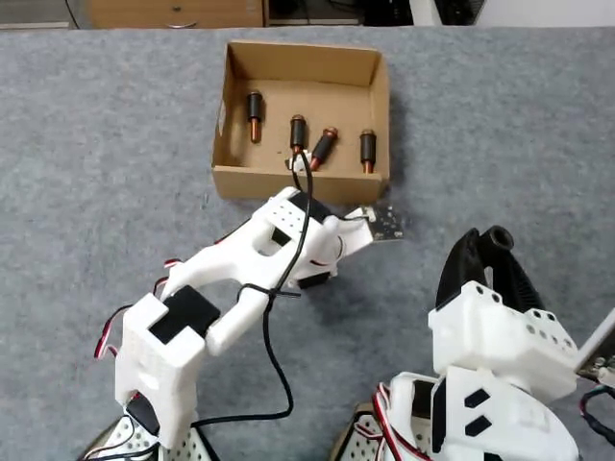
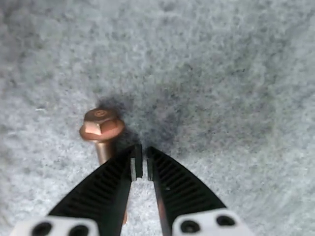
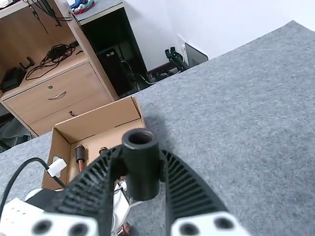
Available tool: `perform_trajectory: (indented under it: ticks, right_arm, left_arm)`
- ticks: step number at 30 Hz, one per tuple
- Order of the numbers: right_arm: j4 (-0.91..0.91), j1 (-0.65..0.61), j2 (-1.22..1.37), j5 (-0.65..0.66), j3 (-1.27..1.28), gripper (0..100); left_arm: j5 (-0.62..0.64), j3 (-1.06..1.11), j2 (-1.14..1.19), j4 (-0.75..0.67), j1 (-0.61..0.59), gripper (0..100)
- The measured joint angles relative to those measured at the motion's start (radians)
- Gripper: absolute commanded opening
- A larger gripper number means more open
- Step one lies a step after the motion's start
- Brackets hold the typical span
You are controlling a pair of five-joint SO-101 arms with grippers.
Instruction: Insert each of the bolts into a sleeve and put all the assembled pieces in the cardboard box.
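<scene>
A copper bolt (image 2: 101, 129) lies on the grey carpet, its hex head up against the outer side of one finger of my left gripper (image 2: 141, 168). That gripper is shut with nothing between its tips, and the bolt's shaft runs under the finger. My left arm (image 1: 269, 240) reaches to just in front of the cardboard box (image 1: 370, 67). My right gripper (image 3: 140, 169) is shut on a black sleeve (image 3: 141, 162), held upright with its open end up. In the high view the sleeve (image 1: 498, 238) is at the lower right. Several assembled pieces (image 1: 323, 146) lie in the box (image 3: 93, 120).
Grey carpet (image 1: 115, 173) covers the table, with free room left and right of the box. A black cable (image 1: 274, 355) trails over the left arm. Behind the table stand a wooden drawer cabinet (image 3: 49, 93) and a white wall.
</scene>
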Motion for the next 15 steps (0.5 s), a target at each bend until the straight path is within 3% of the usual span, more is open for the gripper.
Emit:
perform_trajectory:
  ticks: [5,15]
  right_arm:
    - [0.0,0.0,0.0,0.0,0.0,0.2]
    - [0.0,0.0,0.0,0.0,0.0,0.2]
  left_arm:
    - [0.097,-0.058,0.009,0.032,0.0,2]
    - [0.157,-0.267,0.017,0.279,-0.003,2]
